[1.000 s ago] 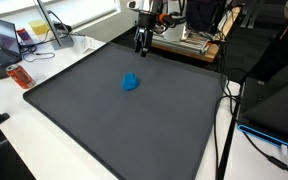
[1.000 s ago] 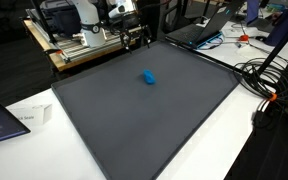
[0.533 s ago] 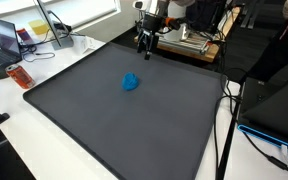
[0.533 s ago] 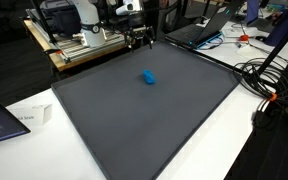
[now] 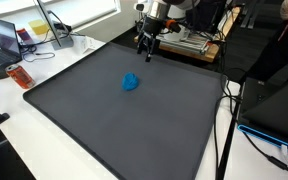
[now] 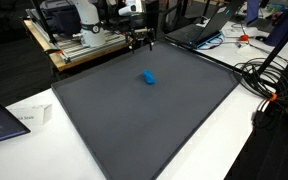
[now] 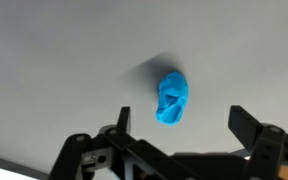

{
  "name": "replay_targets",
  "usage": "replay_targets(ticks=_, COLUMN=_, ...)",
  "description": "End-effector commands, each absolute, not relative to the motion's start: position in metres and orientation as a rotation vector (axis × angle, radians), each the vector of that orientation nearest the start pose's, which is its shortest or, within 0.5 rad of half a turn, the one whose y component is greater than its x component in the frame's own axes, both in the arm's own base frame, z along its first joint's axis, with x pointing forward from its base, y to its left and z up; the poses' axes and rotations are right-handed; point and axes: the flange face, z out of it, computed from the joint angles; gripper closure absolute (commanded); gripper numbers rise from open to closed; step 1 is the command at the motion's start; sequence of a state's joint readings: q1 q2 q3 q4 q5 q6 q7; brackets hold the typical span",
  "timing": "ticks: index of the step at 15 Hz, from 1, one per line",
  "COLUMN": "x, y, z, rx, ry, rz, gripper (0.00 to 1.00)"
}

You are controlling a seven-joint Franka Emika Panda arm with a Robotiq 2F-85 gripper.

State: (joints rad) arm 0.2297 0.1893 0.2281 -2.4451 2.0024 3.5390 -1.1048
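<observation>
A small crumpled blue object (image 5: 131, 82) (image 6: 148, 77) lies on the dark grey mat (image 5: 134, 125) (image 6: 154, 120), a little toward the mat's far half in both exterior views. My gripper (image 5: 144, 52) (image 6: 139, 42) hangs over the far edge of the mat, well apart from the blue object. It is open and holds nothing. In the wrist view the blue object (image 7: 173, 97) lies on the grey surface ahead of my gripper (image 7: 181, 126). It appears between the two spread fingers (image 7: 246, 122) without touching them.
A laptop (image 5: 6, 38) and an orange item (image 5: 20, 76) sit on the white table beside the mat. Behind the arm is a wooden bench with equipment (image 6: 79, 30). Black cables (image 6: 269, 75) run along one side, and a small white box (image 6: 42, 113) sits near the mat's corner.
The gripper has drifted slightly along the mat's far edge and lowered a little. Its jaws stay open. The blue object has not moved.
</observation>
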Motion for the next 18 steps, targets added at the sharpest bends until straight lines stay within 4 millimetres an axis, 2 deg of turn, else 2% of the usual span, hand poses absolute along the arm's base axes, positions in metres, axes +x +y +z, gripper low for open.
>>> replay_targets(ticks=1, x=0.394, y=0.072, z=0.248, rx=-2.975, ry=0.83, rz=-0.717, gripper=0.0)
replay_targets(ticks=5, x=0.401, y=0.066, z=0.248, rx=-3.002, ry=0.723, rz=-0.72, gripper=0.0)
replay_targets(ticks=13, x=0.43, y=0.035, z=0.236, rx=-3.11, ry=0.46, rz=-0.699, gripper=0.0)
replay_targets(ticks=18, x=0.445, y=0.036, z=0.223, rx=-3.092, ry=0.255, rz=-0.66, gripper=0.0)
